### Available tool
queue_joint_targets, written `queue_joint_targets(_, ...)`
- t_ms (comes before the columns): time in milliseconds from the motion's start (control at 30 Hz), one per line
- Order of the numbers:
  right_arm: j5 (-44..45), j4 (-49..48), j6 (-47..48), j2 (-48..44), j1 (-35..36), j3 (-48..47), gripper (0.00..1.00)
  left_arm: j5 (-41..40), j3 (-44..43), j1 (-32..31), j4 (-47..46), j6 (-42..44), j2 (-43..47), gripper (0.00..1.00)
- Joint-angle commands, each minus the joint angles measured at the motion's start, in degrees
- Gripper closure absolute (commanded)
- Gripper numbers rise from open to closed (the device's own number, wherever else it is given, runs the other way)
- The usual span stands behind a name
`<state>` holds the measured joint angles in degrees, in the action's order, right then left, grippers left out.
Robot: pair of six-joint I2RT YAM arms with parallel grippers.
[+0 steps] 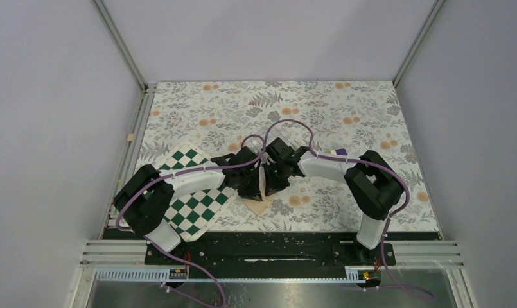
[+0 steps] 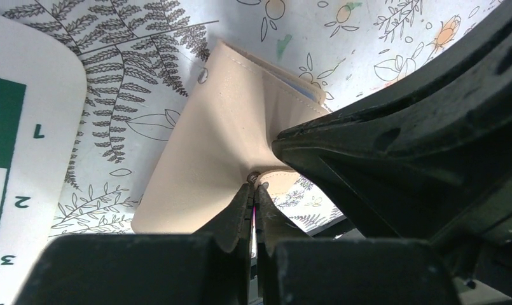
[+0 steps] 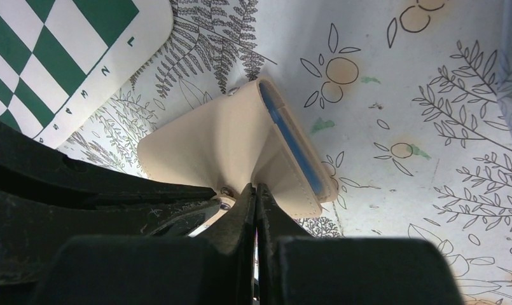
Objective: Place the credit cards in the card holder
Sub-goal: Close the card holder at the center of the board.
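Just at both closed jaws' tips, card holder (image 2: 221, 127)

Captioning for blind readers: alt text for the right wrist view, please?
The right gripper, shut, pinches the near edge of the tan card holder, tenting it over a floral tablecloth, blue lining showing. The left arm fills the lower left; a chequered board lies top left.

one card holder (image 3: 215, 140), one chequered board (image 1: 194, 208), two pincers (image 2: 254, 185) (image 3: 256, 188).
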<state>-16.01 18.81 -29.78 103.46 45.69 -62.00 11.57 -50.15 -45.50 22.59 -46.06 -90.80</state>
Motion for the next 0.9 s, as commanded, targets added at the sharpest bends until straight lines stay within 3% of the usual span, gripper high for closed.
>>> queue_joint_targets(0, -1.0, 2.5, 1.0, 0.0, 0.1, 1.1, 1.00, -0.4, -1.2, -0.1, -2.6, 0.6, 1.0, 1.00)
queue_joint_targets(333, -1.3, 2.5, 1.1, 0.2, 0.1, 1.1, 1.00, -1.3, -0.3, -0.1, -3.8, 0.1, 0.1, 1.00)
queue_joint_targets(867, -1.1, 2.5, 1.1, -0.1, 0.1, 1.4, 1.00, -6.1, -0.4, 0.1, 1.8, -1.9, -0.1, 1.00)
